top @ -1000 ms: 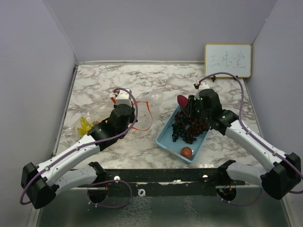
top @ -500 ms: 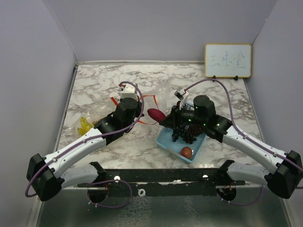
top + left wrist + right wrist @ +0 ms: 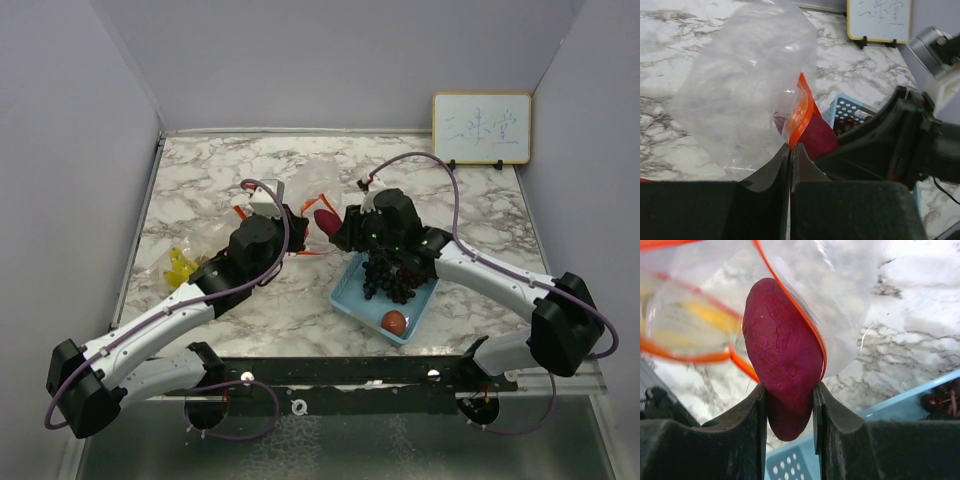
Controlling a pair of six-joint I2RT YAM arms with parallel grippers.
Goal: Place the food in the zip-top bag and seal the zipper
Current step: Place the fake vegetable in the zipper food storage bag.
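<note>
My left gripper [image 3: 289, 222] [image 3: 791, 146] is shut on the orange zipper edge [image 3: 801, 112] of the clear zip-top bag [image 3: 740, 85] [image 3: 322, 205], holding its mouth up. My right gripper [image 3: 336, 228] [image 3: 789, 387] is shut on the magenta oblong piece [image 3: 782, 352] [image 3: 325, 220] [image 3: 816, 138], whose tip sits at the bag's orange rim [image 3: 805, 320]. The dark purple grapes [image 3: 394, 272] and the small red fruit [image 3: 394, 321] lie in the light blue basket [image 3: 347, 294]. Yellow bananas [image 3: 180, 268] lie inside the bag at the left.
A small whiteboard [image 3: 481, 127] stands at the back right against the wall. Grey walls close in the marble table [image 3: 200, 170] on three sides. The basket sits just right of the bag, under my right arm.
My right arm has carried the magenta piece left from above the basket to the bag's mouth. My left gripper has kept hold of the zipper edge, shifting slightly.
</note>
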